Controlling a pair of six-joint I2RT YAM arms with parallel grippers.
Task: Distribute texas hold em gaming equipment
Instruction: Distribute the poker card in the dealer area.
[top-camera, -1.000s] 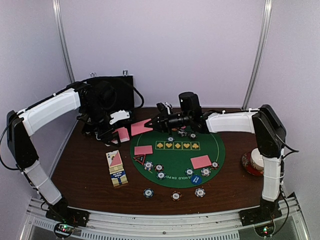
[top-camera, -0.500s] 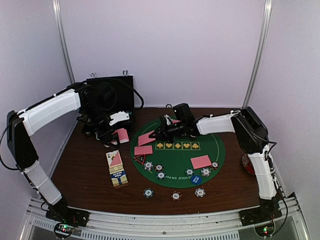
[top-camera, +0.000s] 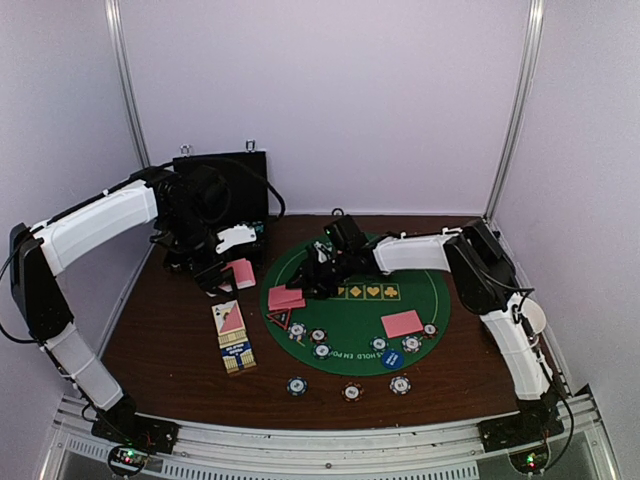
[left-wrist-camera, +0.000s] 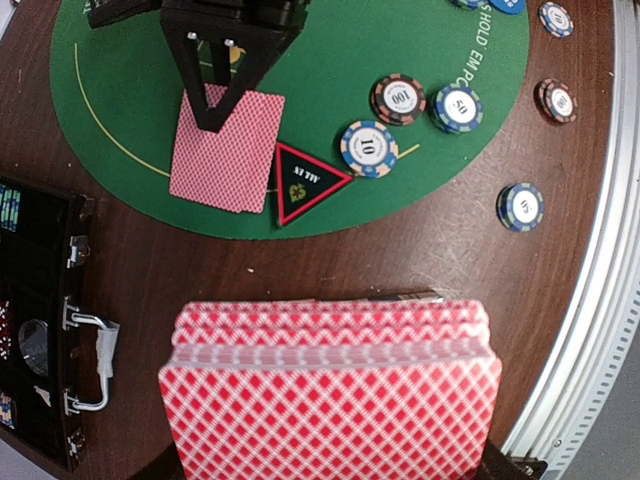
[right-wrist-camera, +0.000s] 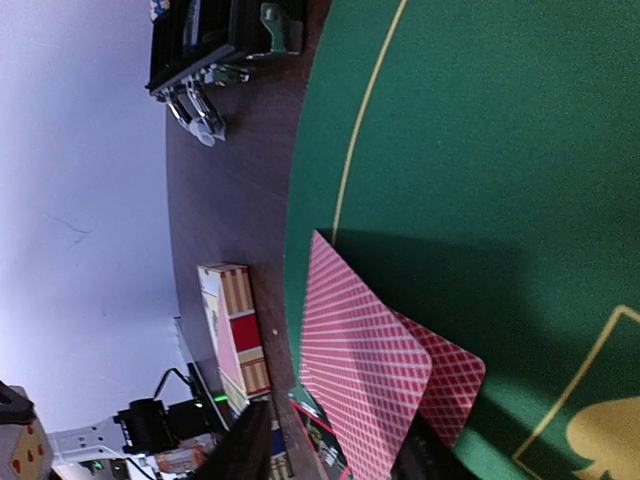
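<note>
My left gripper (top-camera: 226, 270) is shut on a deck of pink-backed cards (left-wrist-camera: 330, 390) and holds it above the wood left of the green mat (top-camera: 360, 315). My right gripper (top-camera: 312, 283) is low over the mat's left edge, letting go of one pink-backed card (right-wrist-camera: 365, 370) that lies tilted on a second card (right-wrist-camera: 455, 385). The pair also shows in the top view (top-camera: 287, 297). Another card (top-camera: 403, 323) lies at the mat's right. Striped chips (top-camera: 320, 343) and a blue button (top-camera: 391, 359) sit along the near rim. No orange button shows.
A black hinged case (top-camera: 222, 185) stands open at the back left. A card box (top-camera: 233, 337) lies on the wood near the mat. A black triangular marker (left-wrist-camera: 305, 180) sits beside the cards. Three chips (top-camera: 351, 392) lie on the wood in front.
My right gripper carried its card down and toward the near side, from above the mat's far edge onto the card at the mat's left. The left gripper and its deck barely moved.
</note>
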